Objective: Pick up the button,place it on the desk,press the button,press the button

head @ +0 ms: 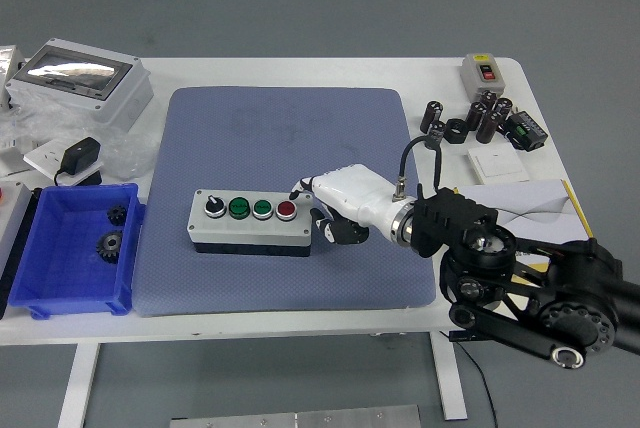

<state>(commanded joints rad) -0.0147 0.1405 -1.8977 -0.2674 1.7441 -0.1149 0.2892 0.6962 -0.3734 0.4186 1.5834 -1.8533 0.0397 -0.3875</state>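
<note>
A grey button box [250,221] lies on the blue-grey mat [290,138], left of centre. Its top carries a black knob, two green buttons and a red button [286,210] at the right end. My right hand [325,206], white with black fingertips, sits just right of the box. One extended finger [298,188] points at the box's right end, close above the red button; whether it touches is unclear. The other fingers are curled under the palm and hold nothing. The black right arm [520,283] comes in from the lower right. My left hand is out of sight.
A blue bin [55,288] with gears stands at the left, a grey enclosure [80,83] and a black adapter [78,160] behind it. At the right lie black cylinders [485,116], a small switch box [484,73], a white plate [497,165] and papers.
</note>
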